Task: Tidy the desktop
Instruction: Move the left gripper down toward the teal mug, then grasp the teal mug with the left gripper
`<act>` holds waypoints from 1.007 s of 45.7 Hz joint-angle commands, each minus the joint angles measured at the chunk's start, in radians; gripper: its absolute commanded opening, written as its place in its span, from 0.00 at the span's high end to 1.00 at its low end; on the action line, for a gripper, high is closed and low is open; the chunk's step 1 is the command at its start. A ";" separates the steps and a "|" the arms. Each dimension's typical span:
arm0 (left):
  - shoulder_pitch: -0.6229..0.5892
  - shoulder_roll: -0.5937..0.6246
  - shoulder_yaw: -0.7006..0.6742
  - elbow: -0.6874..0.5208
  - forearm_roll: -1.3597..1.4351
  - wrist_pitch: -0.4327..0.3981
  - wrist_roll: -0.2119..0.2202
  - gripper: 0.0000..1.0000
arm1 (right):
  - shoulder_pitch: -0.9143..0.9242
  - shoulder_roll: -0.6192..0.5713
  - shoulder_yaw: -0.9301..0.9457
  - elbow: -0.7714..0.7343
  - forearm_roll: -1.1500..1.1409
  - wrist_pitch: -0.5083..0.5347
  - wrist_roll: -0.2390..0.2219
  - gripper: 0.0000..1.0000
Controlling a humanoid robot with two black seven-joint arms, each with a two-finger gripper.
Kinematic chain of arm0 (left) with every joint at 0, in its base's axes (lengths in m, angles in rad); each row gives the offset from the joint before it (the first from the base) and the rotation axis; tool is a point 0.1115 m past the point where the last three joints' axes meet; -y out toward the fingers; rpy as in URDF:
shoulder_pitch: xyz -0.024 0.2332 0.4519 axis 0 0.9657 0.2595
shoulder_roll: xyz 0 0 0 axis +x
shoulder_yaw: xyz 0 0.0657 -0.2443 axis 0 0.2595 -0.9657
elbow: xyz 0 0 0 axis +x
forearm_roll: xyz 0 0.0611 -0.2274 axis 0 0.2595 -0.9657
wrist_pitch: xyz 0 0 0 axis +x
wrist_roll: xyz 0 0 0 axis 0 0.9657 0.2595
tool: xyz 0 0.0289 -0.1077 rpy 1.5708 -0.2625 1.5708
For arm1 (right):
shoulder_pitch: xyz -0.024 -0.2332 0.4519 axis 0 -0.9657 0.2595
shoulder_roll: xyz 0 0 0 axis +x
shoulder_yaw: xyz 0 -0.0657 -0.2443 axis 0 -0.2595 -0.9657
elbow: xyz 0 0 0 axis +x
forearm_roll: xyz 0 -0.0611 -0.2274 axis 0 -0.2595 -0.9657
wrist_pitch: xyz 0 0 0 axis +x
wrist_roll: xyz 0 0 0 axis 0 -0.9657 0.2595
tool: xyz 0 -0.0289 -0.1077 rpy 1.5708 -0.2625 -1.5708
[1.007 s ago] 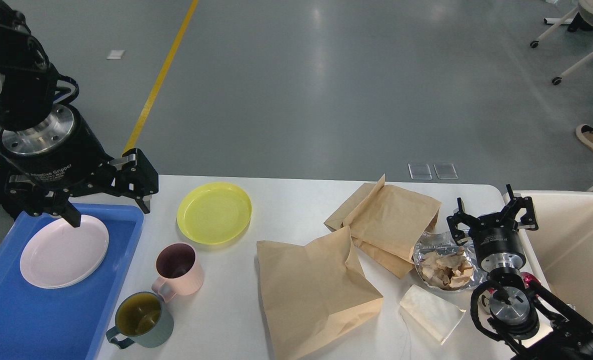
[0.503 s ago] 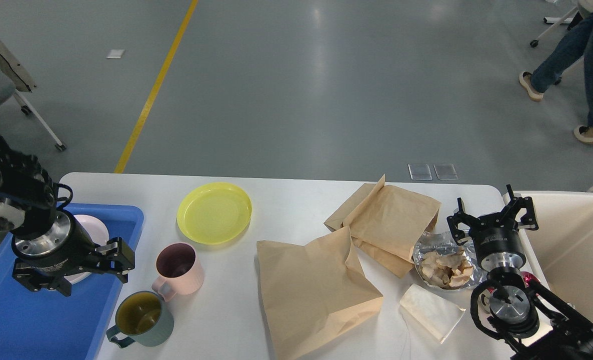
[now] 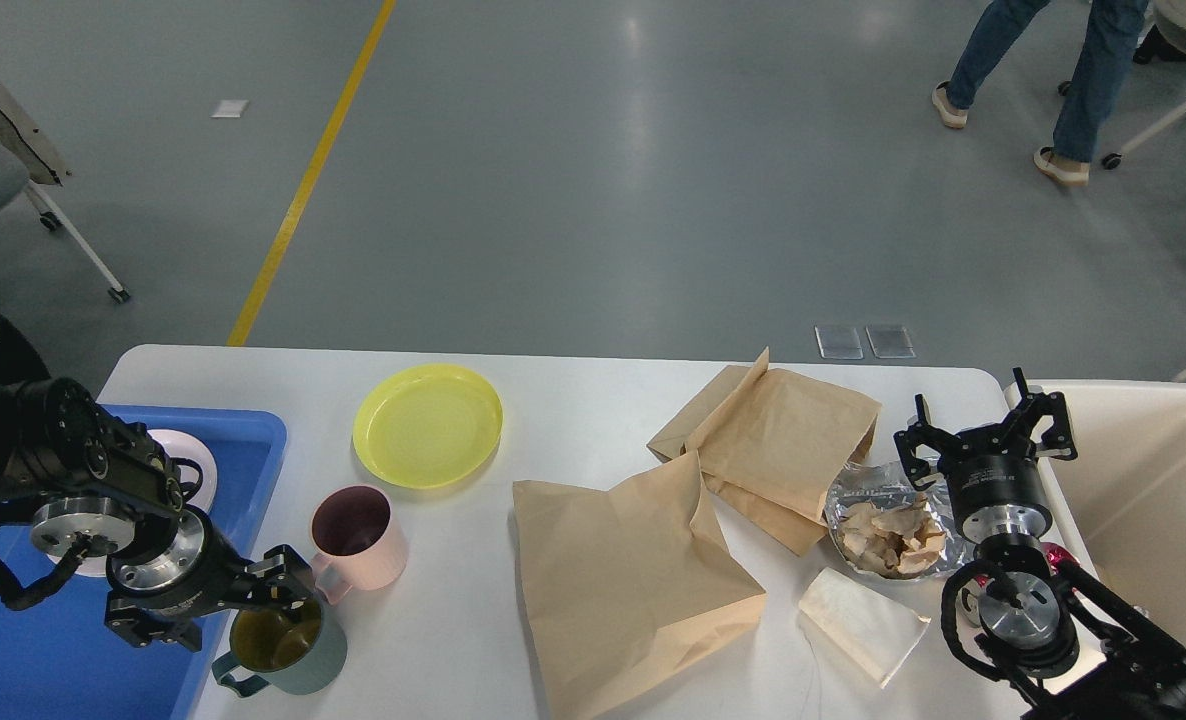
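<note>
My left end effector [image 3: 253, 605] hangs at the grey-green ceramic mug [image 3: 288, 645] rim, fingers spread wide; right end effector [image 3: 983, 430] spread wide above crumpled foil [image 3: 873, 500] on the white rounded surface [image 3: 573, 400].

Left gripper [image 3: 243, 605] low, fingers spread — right gripper [image 3: 983, 430] raised, fingers apart.

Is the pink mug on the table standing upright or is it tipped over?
Upright. The pink mug stands on its base on the white table, its round opening facing up and the dark inside visible.
</note>
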 commanded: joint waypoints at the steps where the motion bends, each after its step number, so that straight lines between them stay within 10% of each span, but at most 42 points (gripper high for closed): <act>1: 0.045 -0.019 -0.006 0.023 0.002 0.033 0.001 0.07 | 0.000 0.000 0.000 0.000 0.000 0.000 0.001 0.00; 18: 0.094 -0.041 -0.031 0.037 0.015 0.128 0.001 0.24 | 0.000 0.000 0.000 0.000 0.000 0.000 0.000 0.00; 46: 0.107 -0.036 -0.020 0.029 0.037 0.125 0.026 1.00 | 0.000 0.000 0.000 0.000 0.000 0.000 0.000 0.00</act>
